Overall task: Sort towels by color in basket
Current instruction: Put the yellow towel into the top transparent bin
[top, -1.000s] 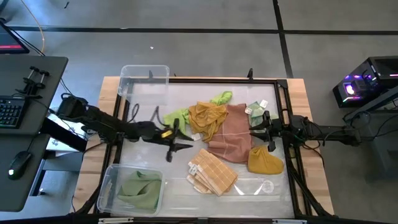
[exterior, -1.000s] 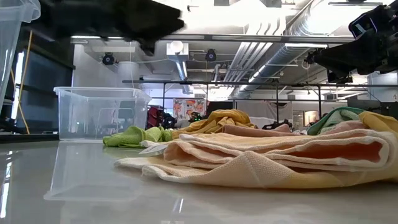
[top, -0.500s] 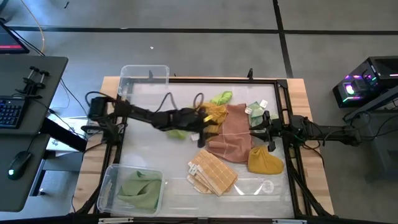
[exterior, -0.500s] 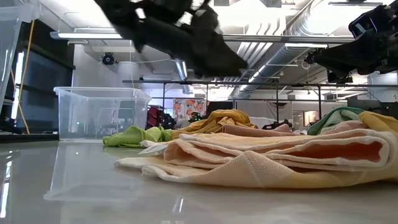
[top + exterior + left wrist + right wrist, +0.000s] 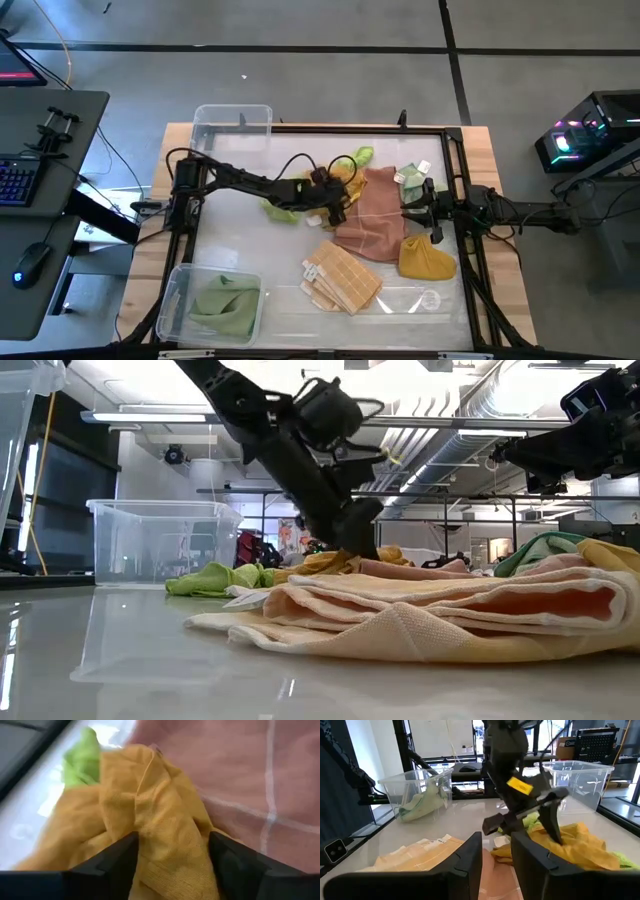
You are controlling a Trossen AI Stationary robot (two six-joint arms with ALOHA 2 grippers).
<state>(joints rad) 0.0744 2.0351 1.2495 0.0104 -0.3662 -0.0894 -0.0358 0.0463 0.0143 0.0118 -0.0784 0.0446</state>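
Note:
A crumpled mustard towel point(image 5: 150, 810) lies mid-table on the edge of a pink-brown towel point(image 5: 372, 218). My left gripper point(image 5: 335, 203) is down on it, open, with its fingers either side of a ridge of the cloth. One lime towel point(image 5: 280, 208) lies under the left arm and another point(image 5: 357, 157) lies beyond the pile. A tan checked towel point(image 5: 340, 275) and a second mustard towel point(image 5: 425, 258) lie nearer the front. A sage green towel point(image 5: 222, 305) sits in the near-left basket point(image 5: 172, 300). My right gripper point(image 5: 416, 208) waits open at the right. My left gripper comes at the mustard towel slanting down from the table's left. Its open fingers point(image 5: 112, 865) stand in the crumpled top with a raised fold point(image 5: 170, 845) between them. The towel lies slack on the table and on the pink-brown towel.
An empty clear bin point(image 5: 232, 130) stands at the far-left corner. Small white tags point(image 5: 410, 178) lie by the pink-brown towel. A flat clear lid point(image 5: 410, 298) lies near the front edge. Bare tabletop shows at the left point(image 5: 230, 240).
My left gripper has swung from the left half of the table toward the right and far side, then dropped and tipped downward onto the mustard towel. The towels lie as before.

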